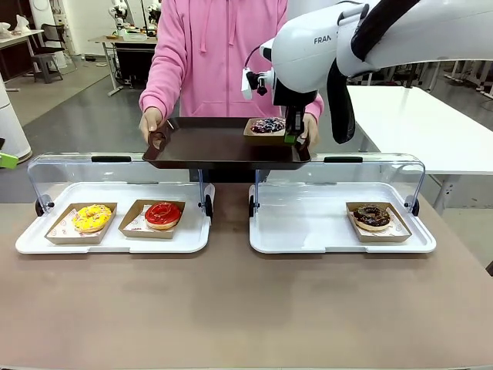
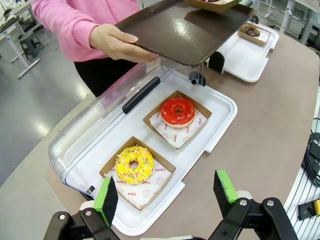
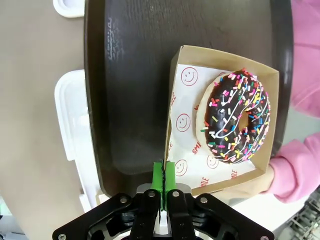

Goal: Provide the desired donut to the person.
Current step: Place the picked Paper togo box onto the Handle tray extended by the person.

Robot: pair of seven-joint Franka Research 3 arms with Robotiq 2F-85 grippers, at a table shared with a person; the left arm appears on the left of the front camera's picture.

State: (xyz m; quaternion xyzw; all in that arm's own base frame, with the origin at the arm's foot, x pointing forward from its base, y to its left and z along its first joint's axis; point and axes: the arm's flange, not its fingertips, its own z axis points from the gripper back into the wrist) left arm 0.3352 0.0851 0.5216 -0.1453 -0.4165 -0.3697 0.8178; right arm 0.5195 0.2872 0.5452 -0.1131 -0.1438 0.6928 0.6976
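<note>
Handover looks like the step going on. The right pincer (image 3: 163, 172) has its green pads squeezed together on the thin wall of the paper box (image 3: 225, 57), so it is clamped on the box. Inside the box sits the chocolate donut (image 3: 235, 117) with colored sprinkles. The box seems to rest on the brown tray (image 1: 216, 146), out near the tray's two o'clock corner in the front view. The person (image 1: 208, 54) holds that tray up above the table, one hand (image 1: 152, 123) at its nine o'clock end and the other at its three o'clock end.

The left pincer (image 2: 165, 192) has its pads wide apart and holds nothing. It hangs off to the left of the yellow donut (image 2: 134, 164), with the red donut (image 2: 177, 110) up at about one o'clock from that.

I think the job is almost done. Next, the right pincer should let go of the box wall and go straight up. It must go gently, so the box does not slide or tip off the tray.
</note>
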